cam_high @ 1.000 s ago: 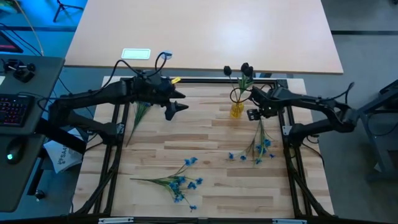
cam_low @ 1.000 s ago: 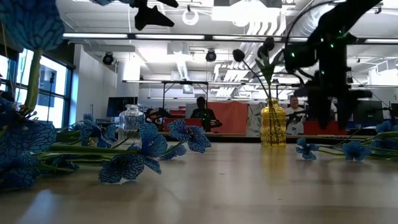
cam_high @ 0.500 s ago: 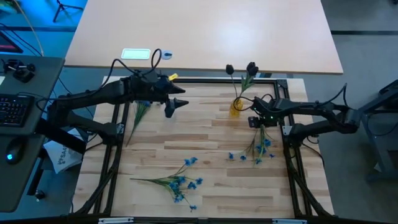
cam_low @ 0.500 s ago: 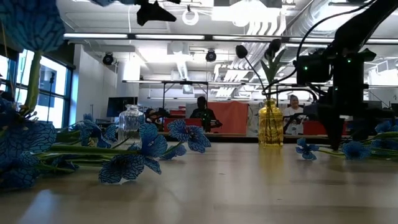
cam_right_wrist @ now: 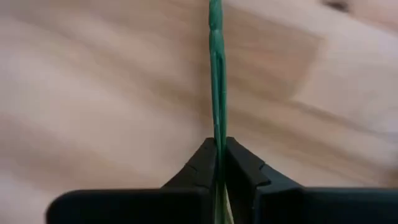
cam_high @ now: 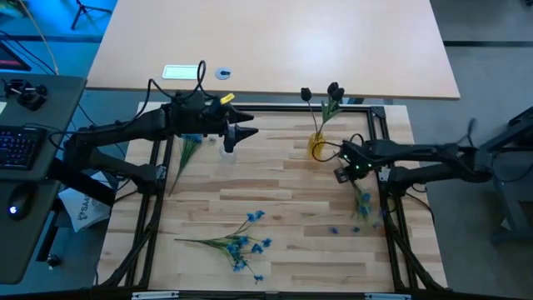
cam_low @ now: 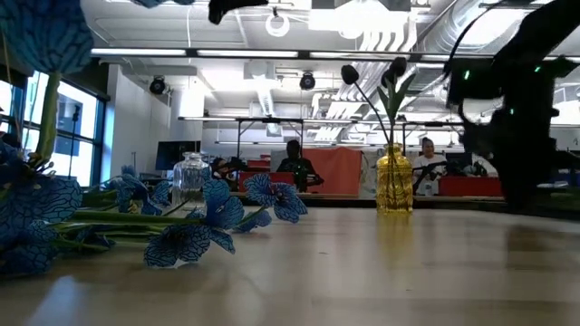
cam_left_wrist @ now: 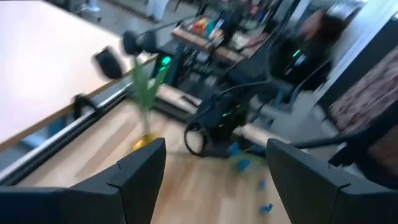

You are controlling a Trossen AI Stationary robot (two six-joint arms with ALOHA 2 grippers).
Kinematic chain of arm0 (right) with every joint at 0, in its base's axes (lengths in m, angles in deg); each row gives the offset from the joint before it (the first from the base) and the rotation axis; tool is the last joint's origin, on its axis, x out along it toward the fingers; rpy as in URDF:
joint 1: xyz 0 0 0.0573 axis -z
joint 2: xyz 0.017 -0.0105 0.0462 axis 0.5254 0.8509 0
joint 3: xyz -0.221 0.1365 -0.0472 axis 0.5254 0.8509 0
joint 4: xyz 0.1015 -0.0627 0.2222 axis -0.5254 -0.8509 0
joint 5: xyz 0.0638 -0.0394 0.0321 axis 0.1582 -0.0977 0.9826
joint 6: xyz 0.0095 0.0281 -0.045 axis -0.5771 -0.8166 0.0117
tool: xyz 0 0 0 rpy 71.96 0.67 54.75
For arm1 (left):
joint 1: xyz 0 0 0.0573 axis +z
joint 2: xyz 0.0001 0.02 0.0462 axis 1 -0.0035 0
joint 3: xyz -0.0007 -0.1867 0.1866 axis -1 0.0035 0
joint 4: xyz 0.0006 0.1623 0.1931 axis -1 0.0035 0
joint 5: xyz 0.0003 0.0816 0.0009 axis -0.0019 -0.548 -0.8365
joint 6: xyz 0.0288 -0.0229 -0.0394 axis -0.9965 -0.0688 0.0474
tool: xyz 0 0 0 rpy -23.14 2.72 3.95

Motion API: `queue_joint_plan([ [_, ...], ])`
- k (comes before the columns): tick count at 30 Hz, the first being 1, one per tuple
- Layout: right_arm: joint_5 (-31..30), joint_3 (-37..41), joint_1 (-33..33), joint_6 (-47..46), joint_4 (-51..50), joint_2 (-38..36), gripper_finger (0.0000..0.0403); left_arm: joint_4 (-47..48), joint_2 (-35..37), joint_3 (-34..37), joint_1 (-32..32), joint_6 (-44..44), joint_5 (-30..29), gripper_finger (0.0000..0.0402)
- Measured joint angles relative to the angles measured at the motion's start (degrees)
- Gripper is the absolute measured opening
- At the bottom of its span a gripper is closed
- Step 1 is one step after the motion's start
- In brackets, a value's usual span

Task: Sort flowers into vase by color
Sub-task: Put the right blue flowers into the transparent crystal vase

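Gripping: right gripper (cam_right_wrist: 219, 163) has jaws pinched tight on a green stem (cam_right_wrist: 215, 74), low over the table (cam_high: 283, 204) just right of the yellow vase (cam_high: 317, 148).
Held sprig: blue flowers (cam_high: 363, 204) trail from the right gripper toward the table's front edge, blurred; whether they touch the wood, can't tell.
Yellow vase: upright near the back edge, holding two dark buds (cam_high: 332, 89) on green stems.
Left gripper: (cam_left_wrist: 211, 177) jaws spread wide, holding nothing, raised over the back left of the table, above the clear vase (cam_low: 190, 175).
Clear vase: upright at back left; contents can't be told.
Loose sprig: blue sprig (cam_high: 237, 243) lies flat at front centre-left, well apart from both grippers.
Background: people (cam_low: 293, 164) sit beyond the table.
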Motion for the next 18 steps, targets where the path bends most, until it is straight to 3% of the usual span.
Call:
queue_joint_plan([
  [5, -1.72, -0.18, -8.75, -5.07, 2.54, -13.92, 0.0004, -7.31, 0.0, 0.0, -3.07, 4.62, -0.11, 0.0266],
  [9, -3.44, -0.2, -17.64, -4.52, 13.49, -22.07, 0.0003, -12.93, 0.0, 0.0, -5.07, 10.06, -1.98, 0.0267],
  [12, -5.26, -0.25, -24.58, 3.09, 27.77, -24.55, 0.0002, -16.68, 0.0, 0.0, -6.32, 16.99, -1.29, 0.0266],
  [18, -14.57, -0.57, -34.0, 24.38, 59.58, -20.73, 0.0001, -17.16, 0.1, 0.0, -7.71, 34.43, 8.5, 0.0266],
])
